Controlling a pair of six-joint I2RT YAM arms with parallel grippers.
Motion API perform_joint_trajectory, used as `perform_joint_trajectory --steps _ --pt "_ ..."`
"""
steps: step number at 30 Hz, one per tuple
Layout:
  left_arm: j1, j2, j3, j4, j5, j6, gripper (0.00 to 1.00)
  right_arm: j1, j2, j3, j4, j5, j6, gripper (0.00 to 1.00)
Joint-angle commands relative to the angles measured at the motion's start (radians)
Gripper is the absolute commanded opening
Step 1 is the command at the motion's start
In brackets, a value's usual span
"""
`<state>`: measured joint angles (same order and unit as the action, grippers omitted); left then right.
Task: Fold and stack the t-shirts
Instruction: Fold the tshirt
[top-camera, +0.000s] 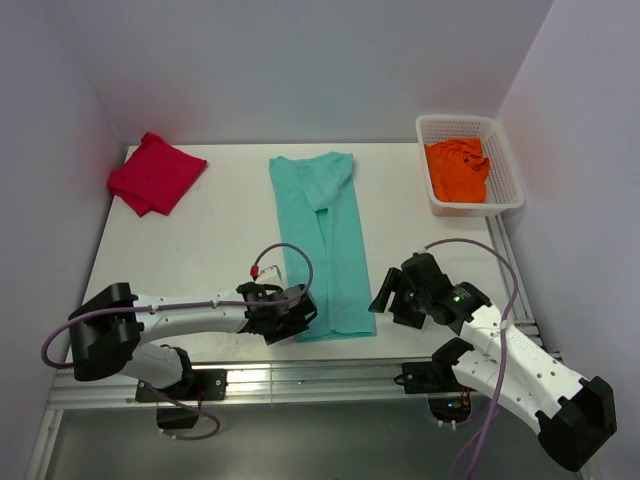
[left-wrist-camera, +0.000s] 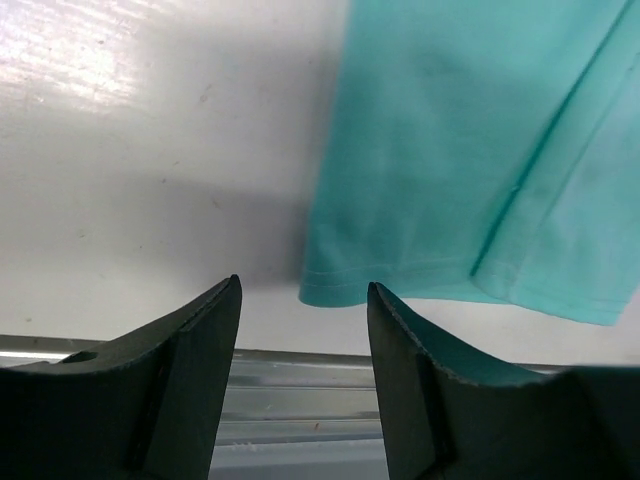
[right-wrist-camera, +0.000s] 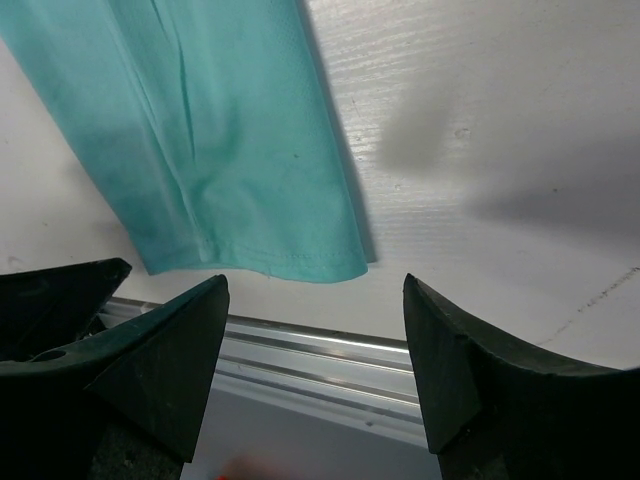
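Colours recorded: teal-green t-shirt (top-camera: 325, 240), solid, unpatterned; crimson-red t-shirt (top-camera: 155, 175), solid; orange t-shirt (top-camera: 457, 168), solid; white mesh basket (top-camera: 505, 165); table surface (top-camera: 200, 250) white, faintly speckled; walls (top-camera: 320, 60) pale lilac-white.

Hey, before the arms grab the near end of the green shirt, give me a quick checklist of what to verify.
1. Left jaws open and empty: ok.
2. Right jaws open and empty: ok.
3. Green shirt lies flat in a long strip: ok.
4. A near hem corner sits just ahead of each pair of jaws: ok.
5. Jaws low enough to pinch the cloth: cannot tell.
6. Other shirts folded: red shirt folded at the far left, ok; orange shirt crumpled in the basket, not ok.
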<state>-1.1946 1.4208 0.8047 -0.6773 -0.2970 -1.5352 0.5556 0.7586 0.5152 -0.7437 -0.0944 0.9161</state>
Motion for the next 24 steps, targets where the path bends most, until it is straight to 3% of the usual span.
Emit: perform_joint_trajectory --steps 1,12,18,21,24 --pt "-0.002 -0.028 0.022 0.035 -0.050 0.000 0.59 -0.003 -0.007 -0.021 0.010 0.022 0.017 0.77" --pt "-0.002 0.079 0.005 0.116 -0.013 0.026 0.54 -0.003 0.042 -0.067 0.101 0.002 0.010 0.76" --pt "-0.002 0.151 -0.001 0.150 0.018 0.035 0.39 -0.003 0.122 -0.121 0.202 -0.014 0.003 0.70" --pt "-0.002 0.156 0.005 0.140 0.015 0.037 0.22 -0.002 0.153 -0.133 0.236 -0.022 0.007 0.67" --pt "0.000 0.156 0.016 0.124 0.009 0.040 0.20 0.000 0.171 -0.142 0.256 -0.022 0.009 0.63"
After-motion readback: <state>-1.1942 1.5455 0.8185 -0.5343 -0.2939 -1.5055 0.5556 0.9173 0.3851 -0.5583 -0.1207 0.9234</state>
